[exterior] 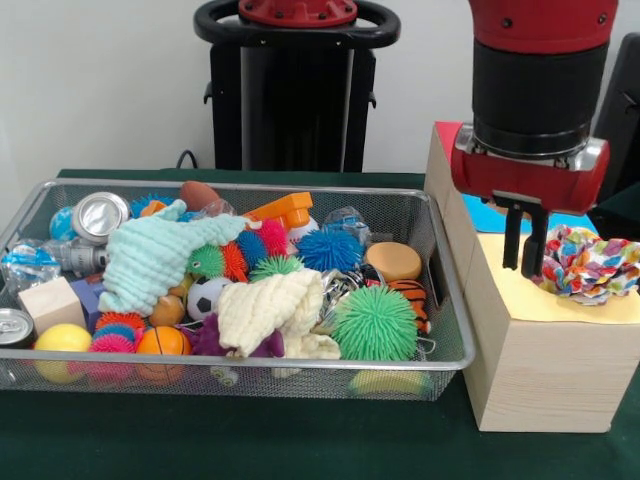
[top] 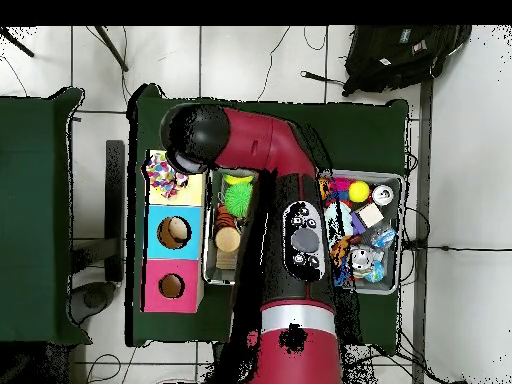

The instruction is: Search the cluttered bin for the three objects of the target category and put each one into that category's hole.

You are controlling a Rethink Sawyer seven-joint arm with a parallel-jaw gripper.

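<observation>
The pincer hangs over the yellow top of the wooden box, and its two dark fingers stand a little apart and hold nothing, so I judge it released. Just beside it, on the side away from the bin, a many-coloured cloth ball sits on the yellow section, about where that section's hole should be; in the overhead view it covers the place, so I cannot tell if it has dropped in or only rests on the rim. I judge this to be one target object delivered, or nearly. The blue hole and the pink hole show open and empty. How many of the three objects are done, the pictures do not tell. The wire bin, on the pincer's other side and lower, on the green bench, is full of spiky balls, cloths, cans and small balls, so searching is probably left. The arm reaches from the base across the bin and bends toward the box, its wrist pointing straight down.
</observation>
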